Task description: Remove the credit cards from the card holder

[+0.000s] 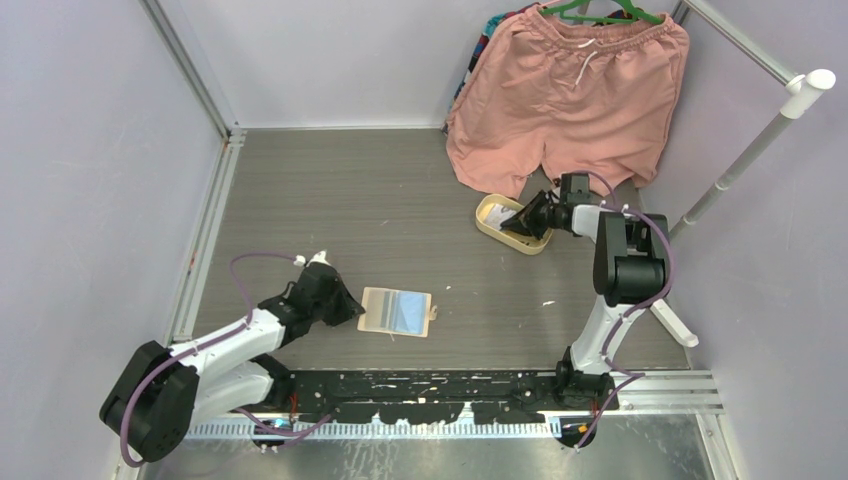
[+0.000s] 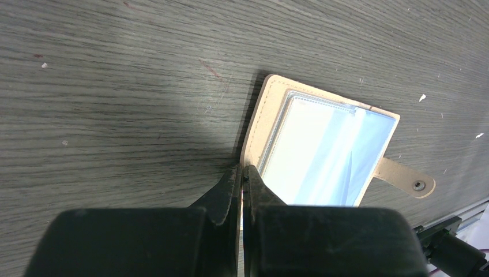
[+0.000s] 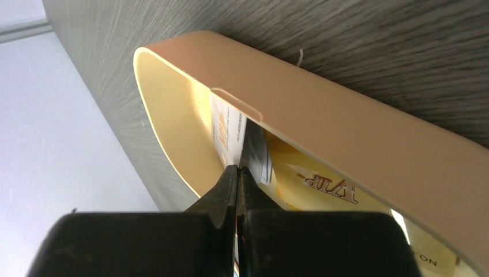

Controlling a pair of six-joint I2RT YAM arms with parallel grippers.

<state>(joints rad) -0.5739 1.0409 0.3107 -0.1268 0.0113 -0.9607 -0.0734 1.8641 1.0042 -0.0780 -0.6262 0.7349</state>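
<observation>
The tan card holder (image 1: 397, 311) lies open on the table, its pale bluish pockets (image 2: 323, 150) facing up and its snap tab (image 2: 406, 179) sticking out to the side. My left gripper (image 2: 242, 169) is shut, with its tips right at the holder's near-left edge; I cannot tell whether it pinches the cover. At the far right, my right gripper (image 3: 237, 168) is shut on a whitish credit card (image 3: 229, 135). That card stands on edge inside the oval tan tray (image 3: 346, 121). An orange-yellow credit card (image 3: 300, 167) lies flat in the tray.
Pink shorts (image 1: 570, 90) hang at the back right, just behind the tray (image 1: 490, 212). A white pole on a stand (image 1: 760, 145) leans beside the right arm. Pale walls enclose the table on three sides.
</observation>
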